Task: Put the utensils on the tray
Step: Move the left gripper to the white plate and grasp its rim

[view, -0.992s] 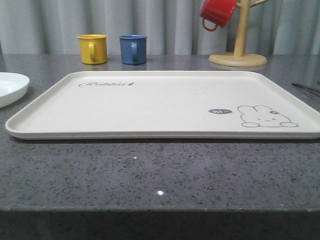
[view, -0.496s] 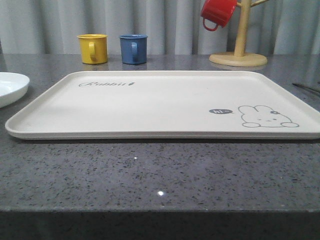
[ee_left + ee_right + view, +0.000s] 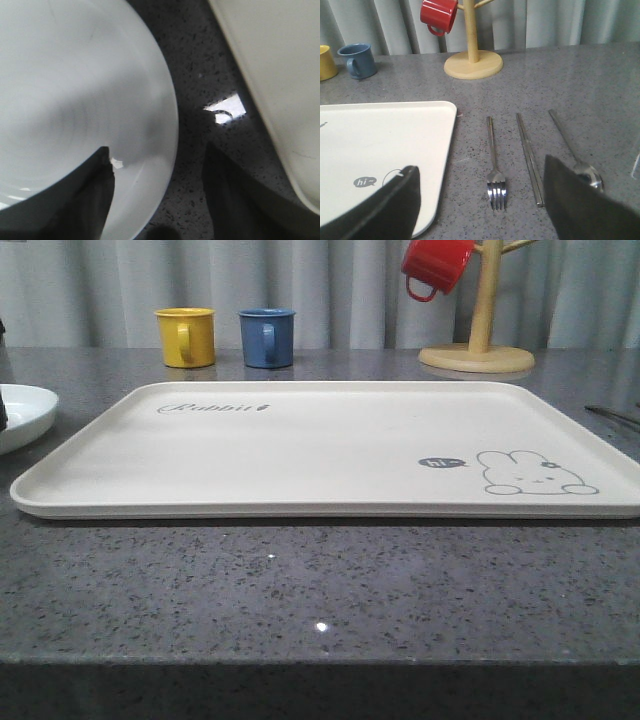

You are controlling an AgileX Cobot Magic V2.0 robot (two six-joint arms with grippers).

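Fork [image 3: 495,165], chopsticks [image 3: 529,157], spoon [image 3: 575,150]: on bench [image 3: 580,80], right of tray [image 3: 380,145], handles pointing far. Right tool [image 3: 480,200] open, nearest, hovering near side. Left tool [image 3: 157,200] open over plate [image 3: 75,100].

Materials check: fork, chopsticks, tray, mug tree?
Slim silver four-tined fork and flat straight chopsticks: polished metal, likely steel, mirror glints. Large cream rectangular tray: matte, faintly speckled, probably melamine or fibre composite. Pale mug tree: light unpainted wood by its colour, satin.
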